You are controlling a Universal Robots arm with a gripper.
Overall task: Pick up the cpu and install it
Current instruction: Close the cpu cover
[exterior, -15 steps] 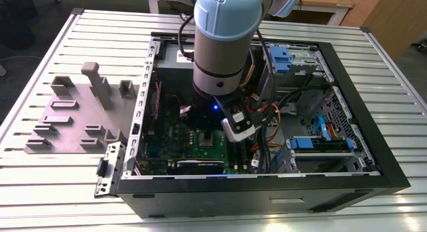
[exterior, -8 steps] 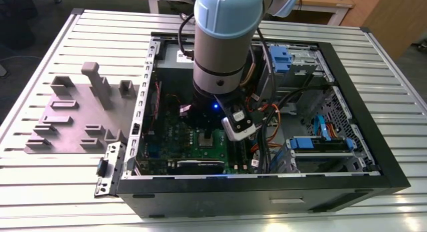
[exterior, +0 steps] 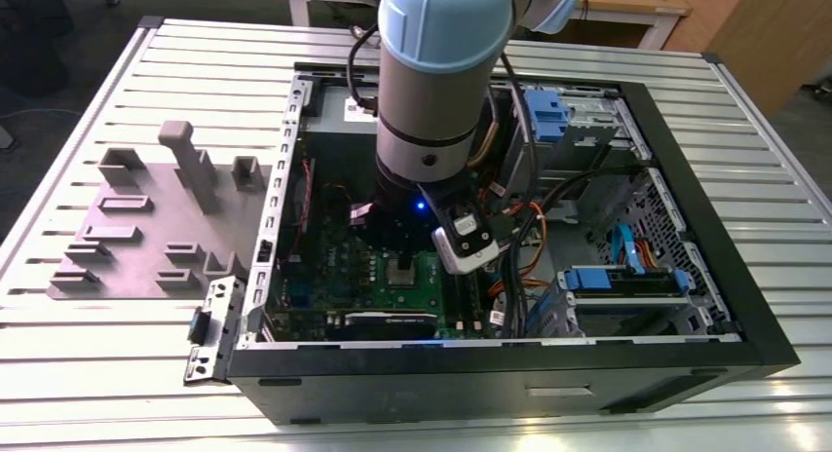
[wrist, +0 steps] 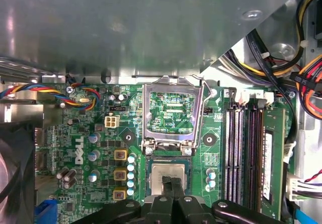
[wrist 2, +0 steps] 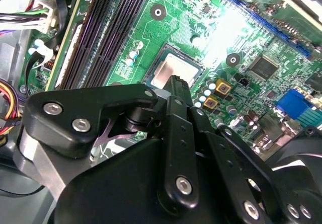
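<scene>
Cpu (wrist: 168,170) lies in its socket (wrist: 146,181) under the clenched, empty hand (wrist: 171,180), so any press should be light, square and centred.

Exterior high above case (exterior: 494,384); motherboard (wrist: 65,133) close in both wrist views

The cpu (wrist: 171,169) apparently sits on the motherboard (wrist: 126,138) beside memory slots (wrist: 241,148).

A white printed logo (wrist: 79,151) stands on the green circuit board (wrist: 100,133).
</scene>
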